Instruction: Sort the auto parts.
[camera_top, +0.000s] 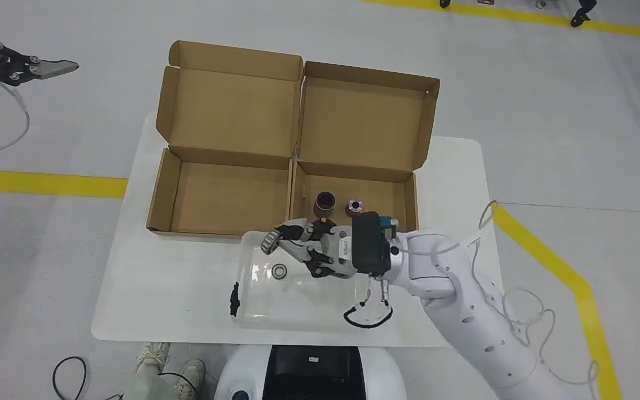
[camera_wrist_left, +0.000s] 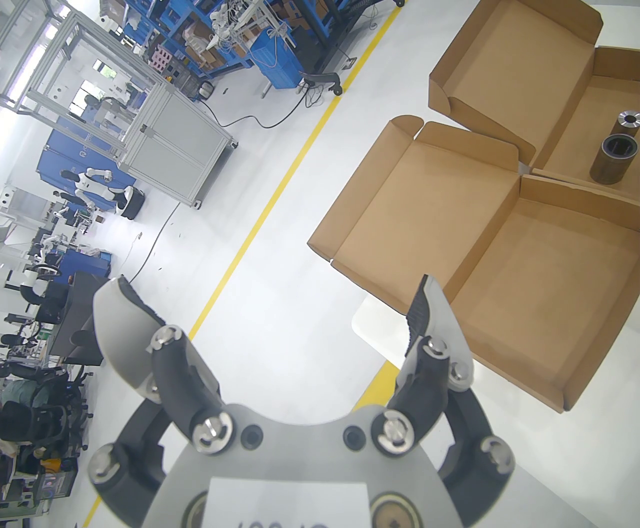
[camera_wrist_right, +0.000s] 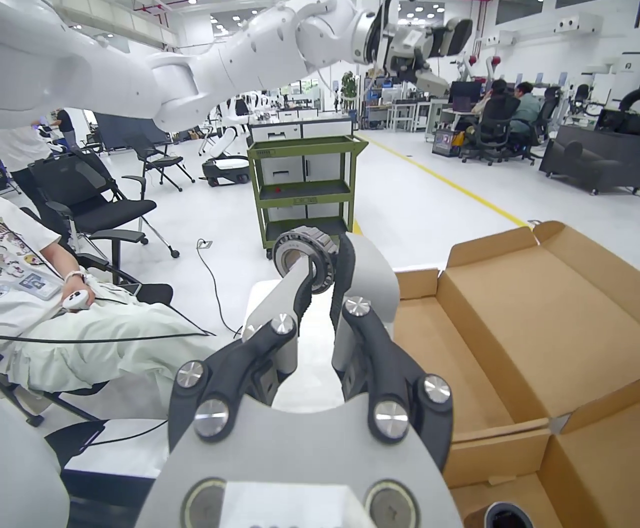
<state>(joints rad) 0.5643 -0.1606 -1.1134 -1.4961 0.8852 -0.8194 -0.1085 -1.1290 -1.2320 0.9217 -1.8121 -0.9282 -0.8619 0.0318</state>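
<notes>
The white counter (camera_top: 450, 170) held two open boxes (camera_top: 215, 195). Above it, the right gripper (camera_wrist_right: 325, 272) pinched a bearing (camera_wrist_right: 302, 257) by one edge in its fingers, so it might slip out. The fingers of the left gripper (camera_wrist_left: 275, 300) were wide, empty.

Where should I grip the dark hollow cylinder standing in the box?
Across its outer wall, below the top rim, coming down from above. The dark hollow cylinder stands upright, bore up, and the cardboard box walls likely block a side approach. Stay clear of the smaller steel cylinder beside it.
</notes>
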